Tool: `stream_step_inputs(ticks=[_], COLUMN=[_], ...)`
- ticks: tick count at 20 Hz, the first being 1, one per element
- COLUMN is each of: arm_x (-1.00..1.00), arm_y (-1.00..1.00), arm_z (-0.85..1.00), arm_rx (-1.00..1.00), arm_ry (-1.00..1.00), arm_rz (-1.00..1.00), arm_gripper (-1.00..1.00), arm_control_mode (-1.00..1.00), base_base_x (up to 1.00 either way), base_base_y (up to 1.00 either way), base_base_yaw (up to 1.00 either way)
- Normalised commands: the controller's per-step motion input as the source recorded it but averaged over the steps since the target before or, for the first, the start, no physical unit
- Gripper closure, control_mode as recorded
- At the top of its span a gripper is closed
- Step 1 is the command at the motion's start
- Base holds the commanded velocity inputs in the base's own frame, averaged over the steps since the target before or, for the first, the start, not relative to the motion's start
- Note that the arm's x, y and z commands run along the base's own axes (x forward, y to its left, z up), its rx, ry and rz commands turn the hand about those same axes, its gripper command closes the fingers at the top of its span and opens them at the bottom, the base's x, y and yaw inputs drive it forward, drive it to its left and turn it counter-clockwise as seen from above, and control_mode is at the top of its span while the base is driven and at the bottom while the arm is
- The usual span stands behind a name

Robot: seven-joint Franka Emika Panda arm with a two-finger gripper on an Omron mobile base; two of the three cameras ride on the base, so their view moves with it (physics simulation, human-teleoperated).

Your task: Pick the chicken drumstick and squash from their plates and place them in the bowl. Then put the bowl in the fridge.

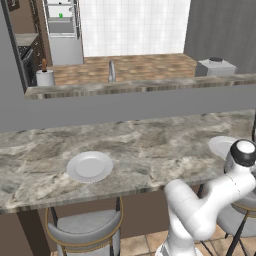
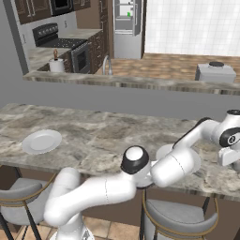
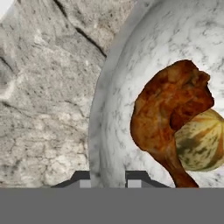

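Note:
An off-white marbled bowl [image 3: 124, 87] sits on the stone counter. Inside it lie the reddish-brown chicken drumstick [image 3: 166, 109] and, half under it, the pale striped squash [image 3: 202, 141]. My gripper [image 3: 110, 181] straddles the bowl's near rim, one fingertip inside and one outside, not yet shut on the rim. Two white plates stand bare on the counter: one at the left [image 1: 89, 166] [image 2: 41, 141], one near my arm [image 1: 222, 146] [image 2: 164, 151]. The fridge [image 1: 60, 27] [image 2: 125, 21] stands open far across the kitchen.
Behind the counter [image 1: 150, 145] runs a raised grey ledge [image 1: 140, 87]. Beyond that are a faucet [image 1: 112, 71], a paper towel roll [image 1: 45, 77], a grey appliance [image 1: 215, 67] and a stove [image 2: 65, 44]. Stools [image 1: 85, 232] [image 2: 180, 218] stand under the counter's near edge.

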Motion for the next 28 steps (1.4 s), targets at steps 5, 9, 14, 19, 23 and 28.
stream_step_inputs(ticks=[5, 9, 14, 19, 23, 28], arm_x=[-0.26, -0.42, -0.32, -0.30, -0.32, -0.29], arm_y=[0.34, 0.49, 0.62, 0.64, 0.69, 0.81], arm_z=[0.30, 0.09, 0.00, 0.10, 0.12, -0.04], arm_rx=[0.00, -0.03, -0.10, -0.22, -0.37, -0.37], arm_ry=[-0.04, -0.18, -0.28, -0.28, -0.18, -0.20], arm_rz=[0.09, 0.12, 0.20, 0.24, 0.17, 0.08], arm_gripper=[1.00, 1.00, 1.00, 1.00, 1.00, 1.00], arm_control_mode=[-1.00, -1.00, -1.00, -1.00, -1.00, -1.00], base_base_x=[0.00, 0.00, 0.00, 0.00, 0.00, 0.00], base_base_y=[0.00, 0.00, 0.00, 0.00, 0.00, 0.00], base_base_yaw=[0.00, 0.00, 0.00, 0.00, 0.00, 0.00])
